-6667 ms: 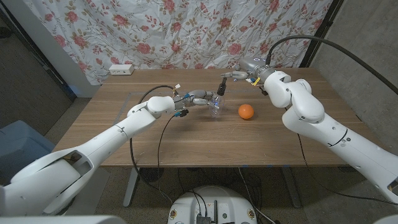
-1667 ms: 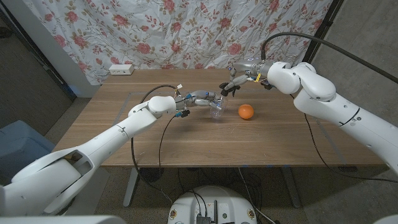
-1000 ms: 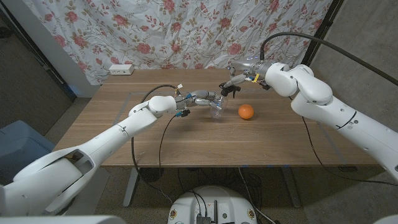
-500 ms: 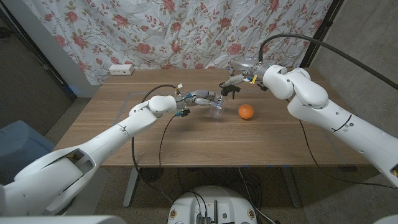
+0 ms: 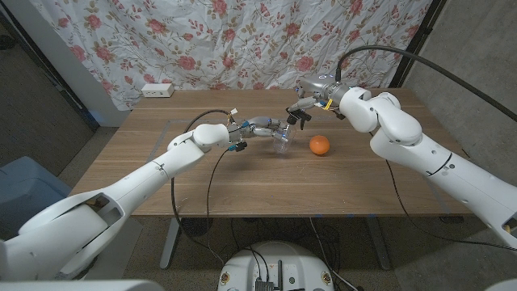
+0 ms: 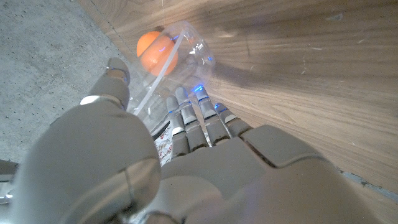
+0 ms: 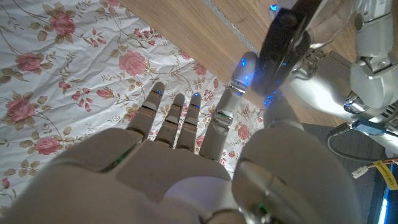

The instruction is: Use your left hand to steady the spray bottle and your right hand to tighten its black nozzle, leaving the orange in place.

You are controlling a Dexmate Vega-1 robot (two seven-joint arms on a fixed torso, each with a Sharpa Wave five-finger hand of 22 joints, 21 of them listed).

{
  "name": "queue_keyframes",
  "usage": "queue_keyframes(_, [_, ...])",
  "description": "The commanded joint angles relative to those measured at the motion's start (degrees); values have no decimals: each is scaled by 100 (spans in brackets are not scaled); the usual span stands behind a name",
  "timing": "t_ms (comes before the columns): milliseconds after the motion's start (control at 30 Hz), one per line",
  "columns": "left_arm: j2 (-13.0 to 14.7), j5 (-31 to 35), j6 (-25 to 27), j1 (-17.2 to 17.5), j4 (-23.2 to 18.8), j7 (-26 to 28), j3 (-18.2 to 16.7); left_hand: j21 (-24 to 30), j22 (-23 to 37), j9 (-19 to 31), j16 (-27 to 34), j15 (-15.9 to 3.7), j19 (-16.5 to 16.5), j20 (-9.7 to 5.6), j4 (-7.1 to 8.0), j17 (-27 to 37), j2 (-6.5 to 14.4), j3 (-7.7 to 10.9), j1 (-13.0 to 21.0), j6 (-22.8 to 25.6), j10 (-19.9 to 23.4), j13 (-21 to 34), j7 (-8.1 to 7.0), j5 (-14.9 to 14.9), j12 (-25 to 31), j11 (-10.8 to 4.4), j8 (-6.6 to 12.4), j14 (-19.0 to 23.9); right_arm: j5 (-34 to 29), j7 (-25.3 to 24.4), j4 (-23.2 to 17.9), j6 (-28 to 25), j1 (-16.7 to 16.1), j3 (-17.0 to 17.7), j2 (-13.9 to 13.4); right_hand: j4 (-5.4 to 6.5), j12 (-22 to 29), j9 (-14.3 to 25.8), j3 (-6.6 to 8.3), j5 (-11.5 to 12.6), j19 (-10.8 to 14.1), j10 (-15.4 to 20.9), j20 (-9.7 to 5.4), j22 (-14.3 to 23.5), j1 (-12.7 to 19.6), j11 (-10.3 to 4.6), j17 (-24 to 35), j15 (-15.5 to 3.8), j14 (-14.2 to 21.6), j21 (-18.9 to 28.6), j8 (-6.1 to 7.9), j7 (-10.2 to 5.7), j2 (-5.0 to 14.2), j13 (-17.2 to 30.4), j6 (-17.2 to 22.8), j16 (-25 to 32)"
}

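Observation:
A clear spray bottle point(image 5: 281, 142) stands on the wooden table point(image 5: 242, 186), and my left hand point(image 5: 265, 127) grips its body from the left. Its black nozzle point(image 5: 293, 118) sticks up and to the right. My right hand point(image 5: 308, 100) reaches in from the right and pinches the nozzle between thumb and a finger. In the right wrist view the black nozzle point(image 7: 285, 38) sits between those two fingertips of my right hand point(image 7: 186, 162), the other fingers spread. The orange point(image 5: 321, 145) lies just right of the bottle. In the left wrist view my left hand point(image 6: 161, 155) wraps the bottle point(image 6: 189, 53), with the orange point(image 6: 155, 52) behind it.
A white power strip point(image 5: 157, 90) lies at the table's far left edge, before a floral curtain point(image 5: 242, 40). A black cable point(image 5: 212, 174) loops from my left wrist over the table. Bare wood spreads along the near half of the table.
My right arm has swung its elbow in and down while the hand stays on the nozzle, the wrist turning. The left hand, bottle and orange have kept their places.

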Motion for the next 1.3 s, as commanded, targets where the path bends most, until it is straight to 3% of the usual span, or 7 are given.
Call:
queue_keyframes(33, [27, -7, 25, 40, -59, 3, -3, -15, 12, 15, -30, -745, 42, -254, 11, 8, 522, 49, 446, 344, 338, 26, -286, 32, 27, -293, 530, 53, -160, -23, -17, -208, -31, -80, 118, -16, 22, 36, 23, 1, 50, 99, -6, 11, 92, 1, 23, -24, 86, 38, 116, -14, 3, 14, 152, 44])
queue_keyframes(400, [64, -20, 37, 83, -126, 11, -23, -15, 12, 8, -44, -745, 44, -251, 10, 2, 528, 58, 451, 340, 344, 36, -286, 33, 18, -290, 533, 60, -202, -6, -31, -386, -47, -120, 216, -15, 6, 173, 42, 5, 108, 322, -16, 12, 151, -5, 28, -73, 263, 27, 411, 31, 38, -12, 507, 121])
queue_keyframes(1000, [46, -27, -19, 76, -63, -1, -24, -14, 13, -3, -73, -736, 50, -246, 10, -10, 520, 63, 443, 352, 340, 49, -294, 33, -2, -297, 543, 57, -214, 31, 10, -591, -4, -207, 299, -124, -48, 454, 188, 184, 178, 511, -83, 12, 546, -9, 26, -165, 394, 26, 706, 159, 73, -38, 527, 183])
queue_keyframes(1133, [26, -32, -74, 73, -22, 11, -31, -15, 13, -5, -77, -737, 49, -246, 10, -12, 523, 66, 443, 344, 346, 53, -295, 34, -5, -307, 542, 64, -203, -51, -2, -563, -14, -174, 251, -90, -74, 516, 182, 206, 176, 508, -87, 14, 544, -3, 39, -175, 397, 20, 729, 129, 62, -38, 427, 192])
queue_keyframes(1300, [16, -32, -97, 73, -1, 22, -37, -15, 13, -9, -82, -736, 50, -248, 15, -10, 525, 62, 435, 349, 353, 56, -294, 32, -8, -313, 546, 60, -179, -122, -56, -524, -31, -96, 167, 61, -121, 654, 64, 165, 203, 514, -45, 18, 269, 9, 62, -119, 410, 22, 823, 112, -4, -30, 328, 201])
